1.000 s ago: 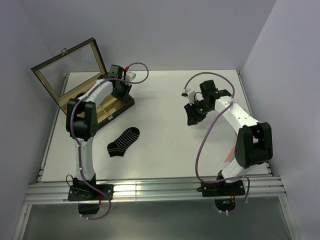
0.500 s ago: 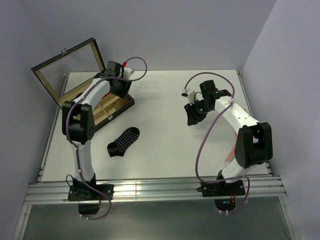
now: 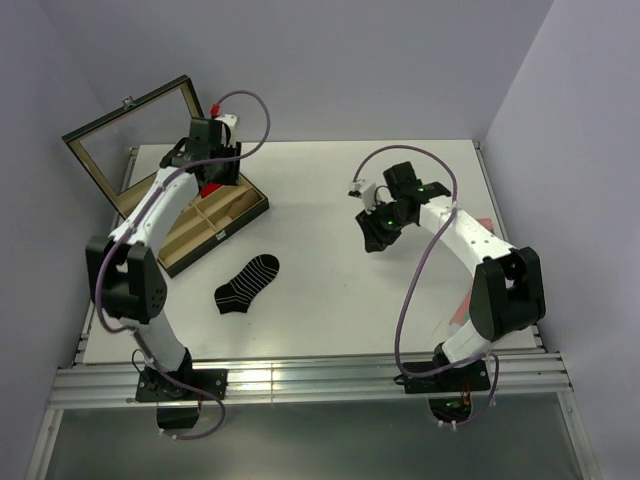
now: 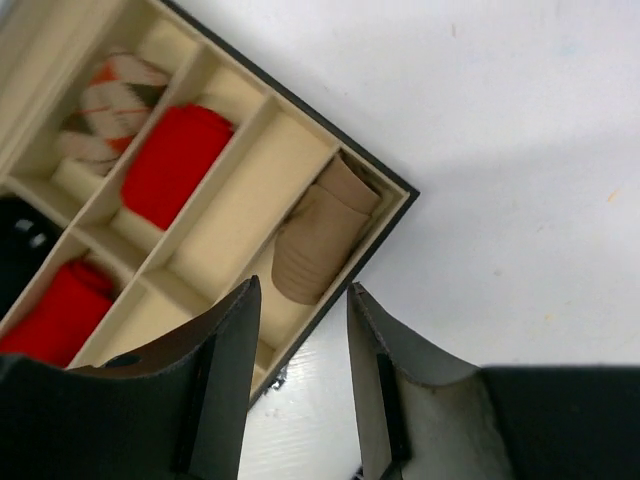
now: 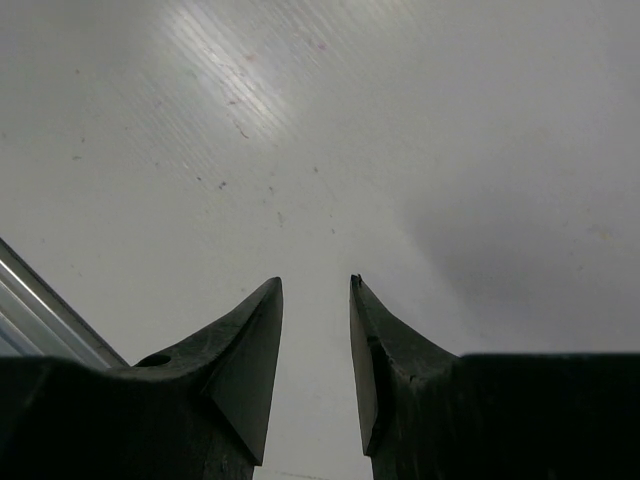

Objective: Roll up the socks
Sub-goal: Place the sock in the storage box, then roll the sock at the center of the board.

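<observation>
The short black sock with thin white stripes (image 3: 247, 284) lies flat on the white table, between the two arms. A tan-brown sock (image 4: 320, 240) sits rolled up in the end compartment of the wooden box (image 4: 395, 185). In the top view it shows too. My left gripper (image 4: 303, 288) hovers over that corner of the box (image 3: 245, 210), open, with nothing between its fingers. Seen from above, the left gripper (image 3: 207, 172) is over the box's far part. My right gripper (image 3: 375, 228) hangs open over bare table, right of centre, and the right wrist view of it (image 5: 315, 280) shows only table.
The box's glass lid (image 3: 130, 135) stands open at the back left. Other compartments hold two red bundles (image 4: 175, 160) and a coral patterned sock (image 4: 105, 105). Something coral-pink (image 3: 458, 318) peeks out behind the right arm. An aluminium rail (image 3: 300, 380) runs along the near edge.
My left gripper has risen and swung left from the box's right end toward its far part, its jaws a little wider. The right gripper has drifted slightly left.
</observation>
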Controlling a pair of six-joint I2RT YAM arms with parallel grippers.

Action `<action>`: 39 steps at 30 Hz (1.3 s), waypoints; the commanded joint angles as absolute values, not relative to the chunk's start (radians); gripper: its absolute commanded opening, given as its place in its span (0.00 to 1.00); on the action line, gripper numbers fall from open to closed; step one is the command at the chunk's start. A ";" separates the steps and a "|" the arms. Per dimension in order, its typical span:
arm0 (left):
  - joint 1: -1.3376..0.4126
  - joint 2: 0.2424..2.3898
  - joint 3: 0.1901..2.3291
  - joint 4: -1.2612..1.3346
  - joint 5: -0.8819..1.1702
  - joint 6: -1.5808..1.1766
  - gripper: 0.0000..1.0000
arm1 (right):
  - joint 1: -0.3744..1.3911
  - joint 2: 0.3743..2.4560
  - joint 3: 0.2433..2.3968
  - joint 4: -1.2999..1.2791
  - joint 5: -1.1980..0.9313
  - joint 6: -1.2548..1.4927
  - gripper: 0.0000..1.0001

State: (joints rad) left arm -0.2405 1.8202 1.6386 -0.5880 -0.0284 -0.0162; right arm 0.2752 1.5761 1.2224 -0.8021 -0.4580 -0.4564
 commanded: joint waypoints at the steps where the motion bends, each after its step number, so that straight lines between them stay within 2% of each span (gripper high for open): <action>1: -0.244 1.626 1.553 -0.516 -0.156 -0.228 0.45 | 0.386 1.520 1.198 -0.706 -0.422 -0.433 0.41; 8: -0.265 1.185 1.300 -0.474 -0.215 -0.420 0.46 | 0.636 1.520 1.203 -0.582 -0.414 -0.391 0.41; 14: -0.267 0.950 1.207 -0.503 -0.186 -0.502 0.48 | 0.810 1.528 1.172 -0.388 -0.407 -0.354 0.41; 22: -0.270 0.851 1.169 -0.523 -0.115 -0.558 0.48 | 0.983 1.675 1.153 -0.126 -0.371 -0.307 0.40; 28: -0.273 0.824 1.164 -0.532 -0.103 -0.577 0.48 | 1.028 1.844 1.258 -0.080 -0.377 -0.279 0.38; 39: -0.275 0.759 1.105 -0.515 -0.178 -0.607 0.48 | 1.141 1.939 1.327 -0.005 -0.293 -0.287 0.39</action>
State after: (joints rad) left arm -0.2699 0.7872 1.1229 -0.5434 -0.1333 -0.5789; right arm 1.1038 1.9079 1.2663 -0.0731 -0.3248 -0.2943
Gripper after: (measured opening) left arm 0.482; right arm 0.391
